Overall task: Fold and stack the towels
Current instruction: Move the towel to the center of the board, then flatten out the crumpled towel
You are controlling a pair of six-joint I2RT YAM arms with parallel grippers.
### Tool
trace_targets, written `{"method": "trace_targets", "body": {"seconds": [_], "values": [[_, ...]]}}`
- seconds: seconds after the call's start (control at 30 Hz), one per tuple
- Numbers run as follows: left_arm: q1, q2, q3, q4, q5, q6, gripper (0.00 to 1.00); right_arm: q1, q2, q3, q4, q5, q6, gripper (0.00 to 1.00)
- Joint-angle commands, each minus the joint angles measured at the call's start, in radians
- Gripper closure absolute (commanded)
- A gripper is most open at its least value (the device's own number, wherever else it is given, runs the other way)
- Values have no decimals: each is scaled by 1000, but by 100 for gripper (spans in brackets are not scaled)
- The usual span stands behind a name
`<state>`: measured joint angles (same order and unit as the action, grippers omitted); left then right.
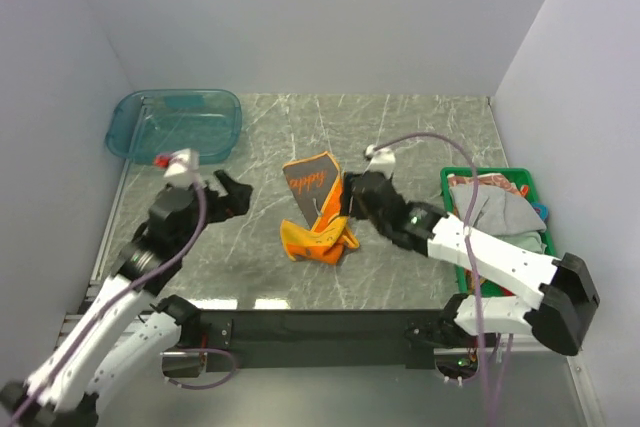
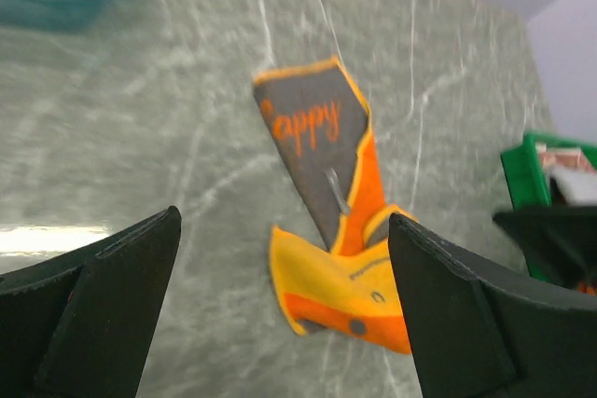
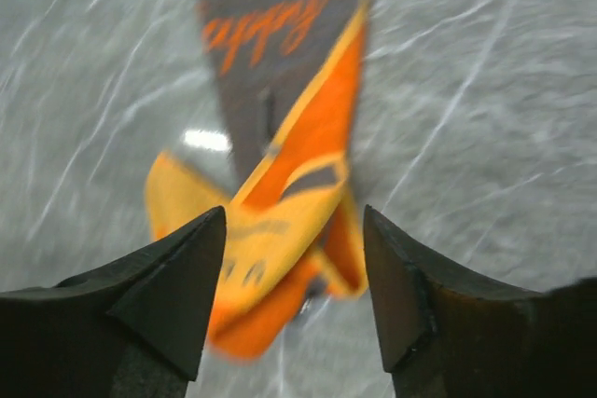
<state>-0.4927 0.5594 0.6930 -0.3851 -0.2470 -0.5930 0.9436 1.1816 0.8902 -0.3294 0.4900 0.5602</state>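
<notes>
Black fingers of right gripper parted, gripping nothing; orange-grey towel crumpled on table just ahead. left gripper wide open, empty, same towel ahead-right. other towels in green crate beside right arm.

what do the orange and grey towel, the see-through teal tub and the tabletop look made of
Orange and grey towel: soft matte cloth; crumpled, with limp folds. Clear teal tub: likely glossy plastic; rigid see-through walls. Tabletop: grey-green with white veins, marble or a printed laminate; light reflections suggest a smooth finish.
</notes>
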Motion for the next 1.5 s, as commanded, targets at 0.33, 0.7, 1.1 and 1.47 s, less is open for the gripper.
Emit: {"method": "trace_targets", "body": {"seconds": [0.33, 0.7, 1.1, 1.47], "values": [[-99, 990, 497, 170, 289, -84, 5, -253, -16, -305, 256, -344, 155, 36], [-210, 1505, 996, -1, 108, -34, 27, -267, -103, -496, 408, -341, 214, 37], [-228, 1682, 1094, -46, -5, -34, 43, -270, -60, -542, 500, -370, 205, 37], [-256, 1717, 1123, -54, -21, -39, 82, -270, 30, -533, 527, -430, 175, 37]]}}
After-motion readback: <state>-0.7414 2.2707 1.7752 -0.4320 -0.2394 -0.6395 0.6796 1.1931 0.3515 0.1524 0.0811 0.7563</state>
